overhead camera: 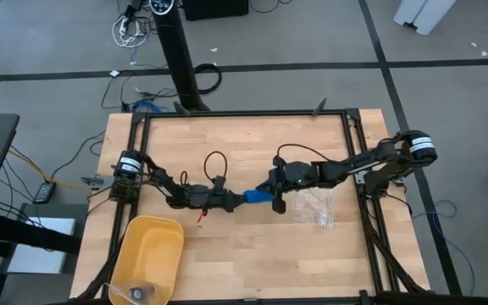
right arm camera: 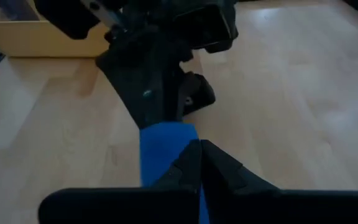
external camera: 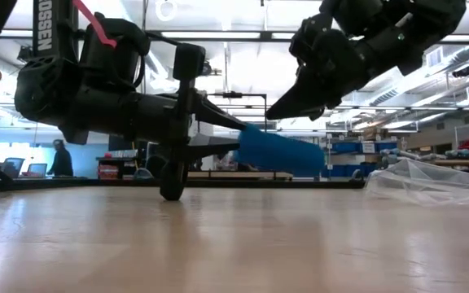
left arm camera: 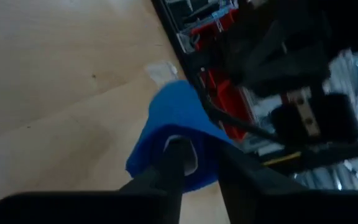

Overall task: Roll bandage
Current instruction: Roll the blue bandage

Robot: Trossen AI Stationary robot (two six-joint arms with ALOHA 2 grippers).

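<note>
The bandage (overhead camera: 255,197) is a bright blue wad held above the middle of the table. In the low view the bandage (external camera: 282,153) sticks out from my left gripper (external camera: 236,138), which reaches in level from the table's left. In the left wrist view the bandage (left arm camera: 174,112) bulges past the fingers. My right gripper (overhead camera: 271,190) comes slanting down from the right. Its shut tips (external camera: 271,115) stand just over the bandage's top, close to my left gripper. In the right wrist view the blue cloth (right arm camera: 165,149) lies right beside the shut tips (right arm camera: 201,145). My left gripper has the bandage's left end (external camera: 247,146) between its two fingers, one finger (left arm camera: 174,163) lying against the blue cloth. The fingers come level from the table's left. The bandage juts out past them toward the right, drooping slightly, clear of the table. My right gripper stands with shut fingers at the bandage's upper edge (right arm camera: 178,134); whether they touch or pinch the cloth, I cannot tell.
A clear crinkled plastic bag (overhead camera: 314,206) lies on the table under my right arm, also seen low on the right (external camera: 430,179). A yellow bin (overhead camera: 146,258) sits at the near left with a small object (overhead camera: 139,292) inside. Bare wood lies near the front edge.
</note>
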